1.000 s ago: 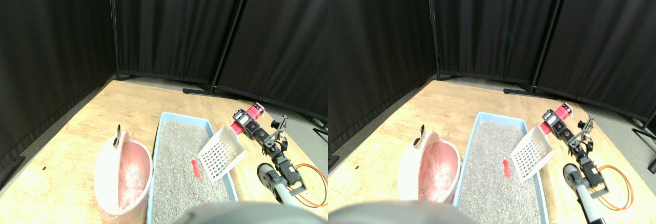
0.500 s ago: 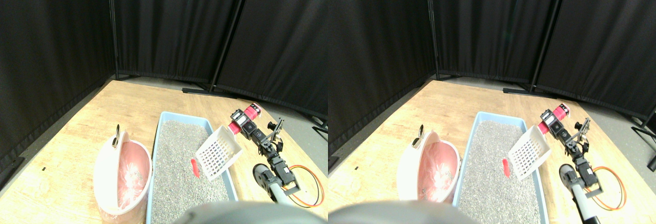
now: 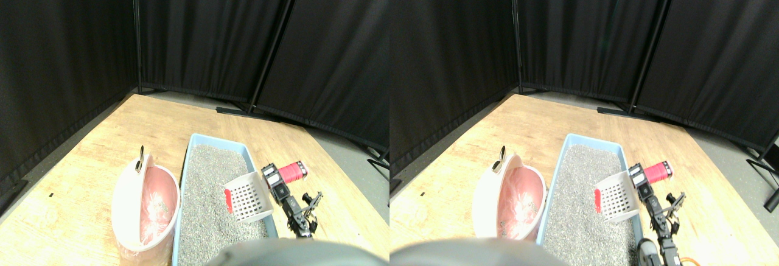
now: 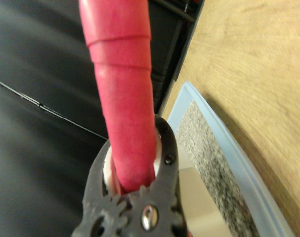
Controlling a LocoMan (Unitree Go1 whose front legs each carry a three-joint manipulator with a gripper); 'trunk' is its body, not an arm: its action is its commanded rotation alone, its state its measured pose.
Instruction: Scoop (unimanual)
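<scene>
Scoop (image 3: 248,195) low over litter (image 3: 207,217), front edge touching red piece (image 3: 229,200).

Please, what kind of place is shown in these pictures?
Probably a robot test area, not a home. Black curtain panels on stands enclose a bare wooden floor board, where a pale blue litter tray of grey granules sits beside a white bin lined with pink plastic.
</scene>
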